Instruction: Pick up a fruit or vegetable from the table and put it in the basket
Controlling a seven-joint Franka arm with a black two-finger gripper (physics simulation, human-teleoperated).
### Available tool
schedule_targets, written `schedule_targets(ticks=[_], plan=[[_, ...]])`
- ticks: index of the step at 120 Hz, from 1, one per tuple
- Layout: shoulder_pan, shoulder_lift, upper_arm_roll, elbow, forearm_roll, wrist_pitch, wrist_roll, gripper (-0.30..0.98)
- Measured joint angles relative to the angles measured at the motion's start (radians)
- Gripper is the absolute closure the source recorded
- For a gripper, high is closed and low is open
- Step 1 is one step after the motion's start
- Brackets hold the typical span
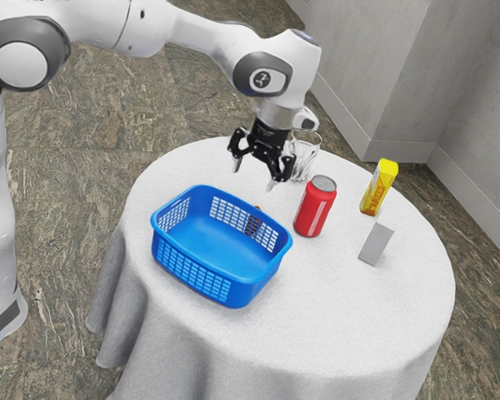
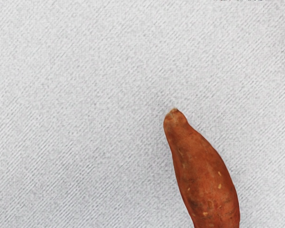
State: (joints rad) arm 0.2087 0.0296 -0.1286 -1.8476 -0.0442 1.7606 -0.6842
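Exterior view: approach stage, with grasp, lift and placing all apparently remaining.
The black two-finger gripper (image 1: 254, 175) stands open and empty above the round, white-clothed table (image 1: 350, 308). The orange-brown, tapering sweet potato (image 2: 204, 180), pale-flecked and blunt at its tip, lies on it, just outside the blue plastic mesh-sided basket (image 1: 243, 292).

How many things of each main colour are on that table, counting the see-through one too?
Blue: 1 (basket)
Red: 1 (can)
Yellow: 1 (pack)
Grey: 1 (block)
Orange-brown: 1 (sweet potato)
See-through: 1 (glassware)
Total: 6
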Motion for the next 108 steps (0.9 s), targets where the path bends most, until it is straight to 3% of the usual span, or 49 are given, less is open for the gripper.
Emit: schedule_targets(ticks=[37,108], plan=[[-0.128,0.053,0.000,0.006,-0.001,0.036,-0.112,0.02],[-0.095,0.090,0.017,-0.002,-0.002,0.051,-0.216,0.02]])
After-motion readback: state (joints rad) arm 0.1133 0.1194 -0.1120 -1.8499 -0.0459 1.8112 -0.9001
